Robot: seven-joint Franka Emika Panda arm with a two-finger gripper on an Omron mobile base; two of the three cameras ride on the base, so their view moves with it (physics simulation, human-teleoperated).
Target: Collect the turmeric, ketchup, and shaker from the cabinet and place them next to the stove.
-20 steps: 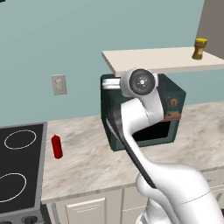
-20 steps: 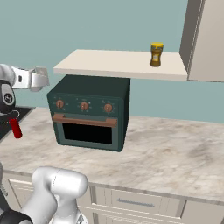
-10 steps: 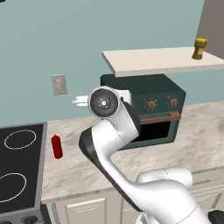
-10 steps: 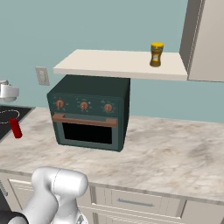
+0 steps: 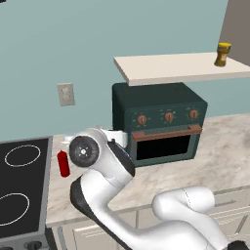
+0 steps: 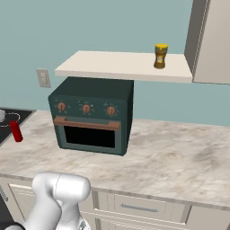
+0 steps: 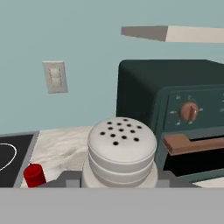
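Note:
The grey-white shaker (image 7: pixel 121 148), its rounded cap dotted with holes, fills the lower middle of the hand view, and my gripper (image 7: pixel 119 181) is shut on its body. It hangs low over the counter between the stove (image 5: pixel 22 195) and the toaster oven. From the right base view the shaker (image 6: pixel 2 115) just shows at the left edge. The red ketchup (image 5: pixel 63 163) stands on the counter beside the stove, slightly left of the shaker; it also appears as ketchup (image 7: pixel 34 175) and ketchup (image 6: pixel 16 131). The turmeric (image 5: pixel 222 53) stands on the cabinet shelf (image 5: pixel 171 68), seen too as turmeric (image 6: pixel 161 55).
A dark green toaster oven (image 5: pixel 158 129) with copper knobs sits under the shelf, right of the shaker. A wall outlet (image 5: pixel 65 94) is above the ketchup. My arm's wrist partly hides the hand in the left base view. Marble counter (image 6: pixel 179 157) stretches right.
The arm has swung left and down, carrying the shaker from in front of the toaster oven to low over the counter near the ketchup and stove.

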